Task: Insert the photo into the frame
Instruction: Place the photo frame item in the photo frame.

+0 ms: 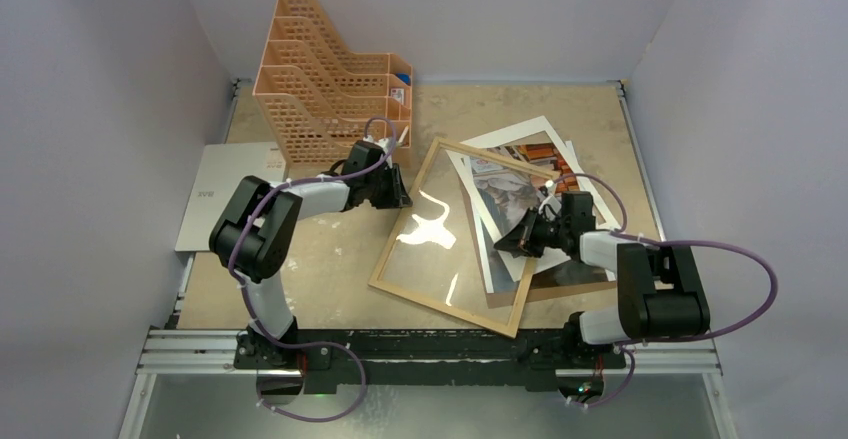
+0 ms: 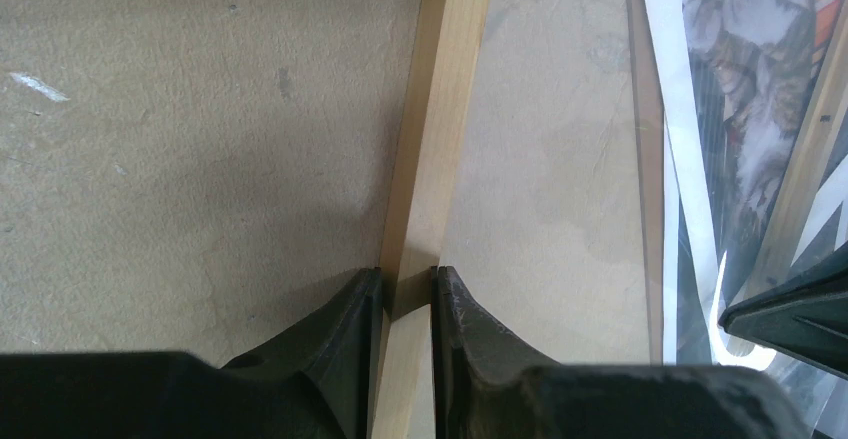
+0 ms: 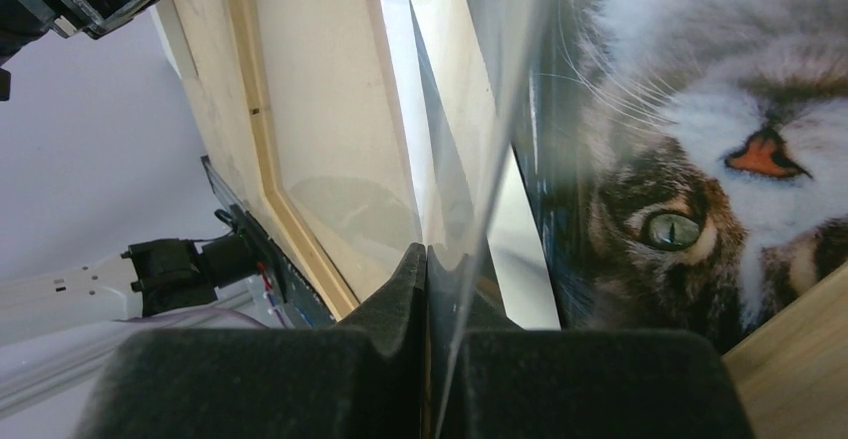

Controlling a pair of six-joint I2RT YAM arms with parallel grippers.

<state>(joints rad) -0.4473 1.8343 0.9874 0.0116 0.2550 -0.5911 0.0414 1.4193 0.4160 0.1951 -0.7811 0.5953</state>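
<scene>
Jaws of the left gripper are seen closed partway on the frame, one finger on each side of its far-left wooden rail, so that rail is held. The right gripper is pressed fully closed over the frame's right side; a thin clear edge runs down between its fingers, but whether that edge is actually pinched cannot be told. The frame lies skewed on the table, glass lifted at its right edge. The photo lies picture side up, partly under the frame's right half and partly sticking out beyond its far and right rails; the cat is seen through the glass in the right wrist view. A brown board shows just beyond the frame's near-right corner. The task is judged to be at an early stage: nothing is seated yet. The photo is yet to be squared up and laid inside the rails, and the board fitted behind it.
</scene>
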